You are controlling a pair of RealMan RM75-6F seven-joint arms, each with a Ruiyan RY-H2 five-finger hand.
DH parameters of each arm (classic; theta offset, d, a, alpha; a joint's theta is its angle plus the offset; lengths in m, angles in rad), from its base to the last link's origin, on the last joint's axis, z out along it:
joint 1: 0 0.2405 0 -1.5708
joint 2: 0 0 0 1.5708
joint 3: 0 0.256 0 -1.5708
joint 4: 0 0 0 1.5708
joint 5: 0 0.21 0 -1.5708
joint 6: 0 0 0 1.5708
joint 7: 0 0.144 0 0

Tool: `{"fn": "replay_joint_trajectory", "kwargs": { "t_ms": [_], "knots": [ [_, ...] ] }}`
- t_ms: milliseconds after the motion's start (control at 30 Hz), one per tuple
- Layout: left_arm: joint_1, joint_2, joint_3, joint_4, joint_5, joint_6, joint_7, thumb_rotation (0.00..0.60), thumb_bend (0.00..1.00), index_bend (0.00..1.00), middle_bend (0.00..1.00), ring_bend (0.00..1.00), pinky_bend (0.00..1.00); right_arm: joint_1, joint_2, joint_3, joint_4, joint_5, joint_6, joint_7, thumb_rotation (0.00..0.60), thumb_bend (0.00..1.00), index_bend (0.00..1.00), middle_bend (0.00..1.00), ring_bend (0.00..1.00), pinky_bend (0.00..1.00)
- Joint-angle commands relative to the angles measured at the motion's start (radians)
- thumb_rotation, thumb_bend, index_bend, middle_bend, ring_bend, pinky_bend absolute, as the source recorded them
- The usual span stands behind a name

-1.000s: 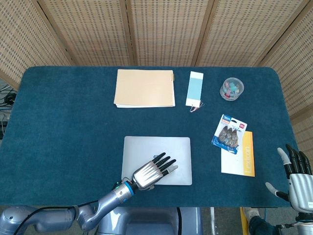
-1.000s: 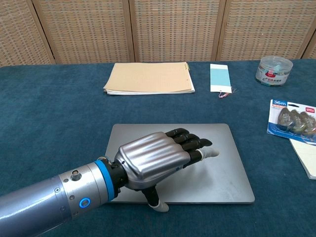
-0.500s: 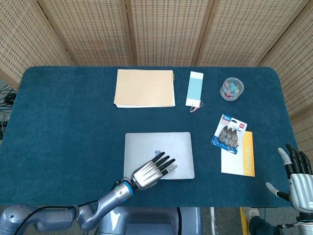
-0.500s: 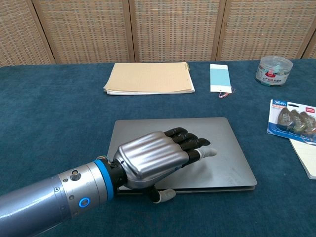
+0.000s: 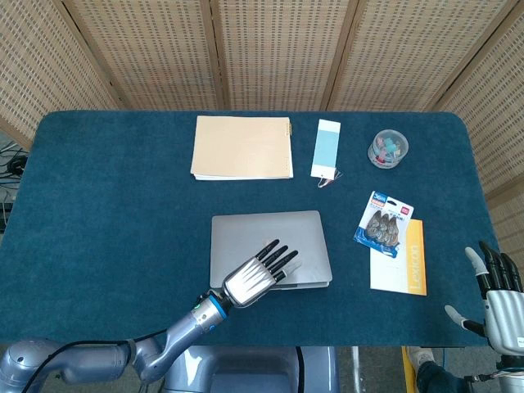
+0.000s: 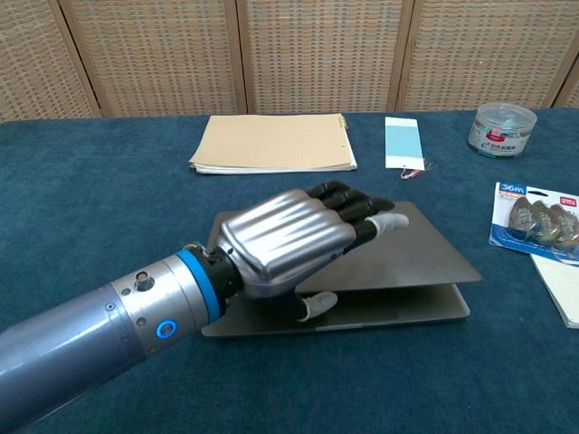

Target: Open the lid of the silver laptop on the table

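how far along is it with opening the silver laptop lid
Done: the lid is lifted off the base at the front edge, with a wedge-shaped gap showing in the chest view. In hand: the left hand grips that front edge, thumb under, fingers lying on top. Left: the lid is only slightly raised and needs swinging up until the screen shows. The right hand waits open off the table's right corner.
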Motion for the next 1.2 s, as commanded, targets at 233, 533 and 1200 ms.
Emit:
{"fn": "replay_joint_trajectory", "kwargs": {
  "t_ms": [233, 533, 1200],
  "knots": [
    [-0.026, -0.054, -0.088, 0.086, -0.114, 0.003, 0.084, 0.600, 0.51, 0.00, 0.00, 0.00, 0.00, 0.004, -0.006, -0.006, 0.001, -0.010, -0.007, -0.015, 0.600, 0.00, 0.06, 0.00, 0.00, 0.00],
    [-0.049, -0.047, -0.105, 0.090, -0.172, -0.003, 0.113, 0.600, 0.51, 0.00, 0.00, 0.00, 0.00, 0.032, -0.021, -0.016, 0.023, -0.034, -0.046, -0.020, 0.600, 0.00, 0.06, 0.00, 0.00, 0.00],
    [-0.106, 0.006, -0.089, 0.071, -0.195, -0.010, 0.079, 0.600, 0.51, 0.00, 0.00, 0.00, 0.00, 0.368, -0.091, -0.117, 0.165, -0.294, -0.428, 0.197, 0.600, 0.91, 0.25, 0.15, 0.07, 0.18]
  ]
}}
